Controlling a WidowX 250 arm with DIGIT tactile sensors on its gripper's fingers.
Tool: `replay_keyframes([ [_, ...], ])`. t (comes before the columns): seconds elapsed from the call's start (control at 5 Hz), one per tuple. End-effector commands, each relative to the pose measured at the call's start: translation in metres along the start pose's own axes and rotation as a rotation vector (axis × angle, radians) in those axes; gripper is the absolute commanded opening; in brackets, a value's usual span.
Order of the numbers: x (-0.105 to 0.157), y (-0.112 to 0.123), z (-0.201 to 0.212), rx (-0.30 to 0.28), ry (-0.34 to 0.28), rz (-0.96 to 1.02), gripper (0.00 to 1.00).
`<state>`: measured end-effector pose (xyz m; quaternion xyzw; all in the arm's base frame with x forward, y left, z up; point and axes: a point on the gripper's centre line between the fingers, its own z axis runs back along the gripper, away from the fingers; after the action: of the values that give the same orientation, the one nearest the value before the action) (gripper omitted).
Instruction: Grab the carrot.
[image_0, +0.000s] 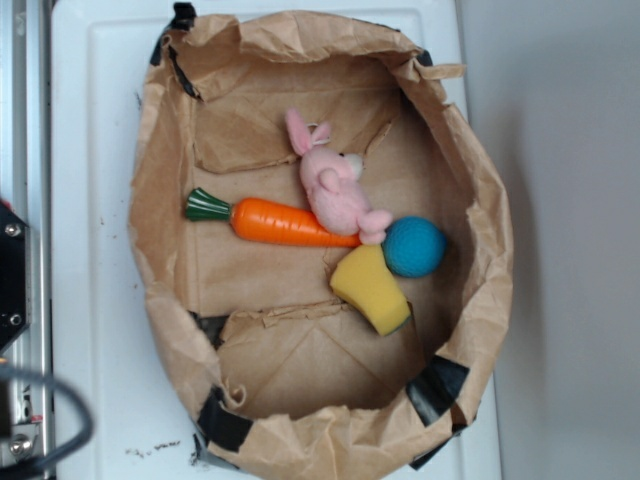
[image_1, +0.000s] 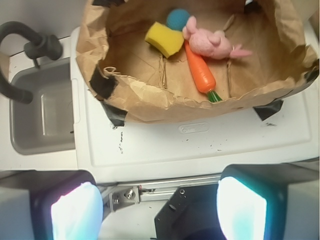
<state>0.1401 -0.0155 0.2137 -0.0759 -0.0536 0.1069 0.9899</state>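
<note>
You have no readable writing here; the embossed oval mark (image_1: 193, 128) on the white plastic worktop (image_1: 200, 145) is too faint to make out. Take the crumpled brown paper bag (image_0: 165, 330), rolled down and taped with black at its corners, as your landmark. Inside it, on the bag's floor, lies the glossy orange toy carrot (image_0: 285, 222) with its dark green ridged top. Its tapered end is tucked under the pink plush bunny (image_0: 335, 185). A teal ball (image_0: 414, 246) touches the bunny, and a yellow sponge wedge (image_0: 370, 288) sits just beside both. Outside the bag you see a grey sink basin (image_1: 42, 117) with a dark tap (image_1: 22, 50). Your pincer (image_1: 160, 212) is spread wide and holds nothing, well apart from the bag.
</note>
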Motion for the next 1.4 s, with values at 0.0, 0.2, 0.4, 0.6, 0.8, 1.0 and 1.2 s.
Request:
replay_keyframes([
  [0.0, 0.04, 0.01, -0.048, 0.081, -0.04, 0.086, 1.0],
  [0.2, 0.075, 0.001, -0.052, 0.077, 0.018, 0.131, 1.0],
  [0.4, 0.091, -0.01, -0.038, 0.051, 0.036, 0.133, 1.0],
  [0.6, 0.091, -0.01, -0.038, 0.051, 0.036, 0.133, 1.0],
  [0.8, 0.091, -0.01, -0.038, 0.051, 0.036, 0.133, 1.0],
  [1.0, 0.091, -0.01, -0.038, 0.051, 0.036, 0.133, 1.0],
  [1.2, 0.099, 0.006, -0.069, 0.026, 0.089, 0.131, 1.0],
])
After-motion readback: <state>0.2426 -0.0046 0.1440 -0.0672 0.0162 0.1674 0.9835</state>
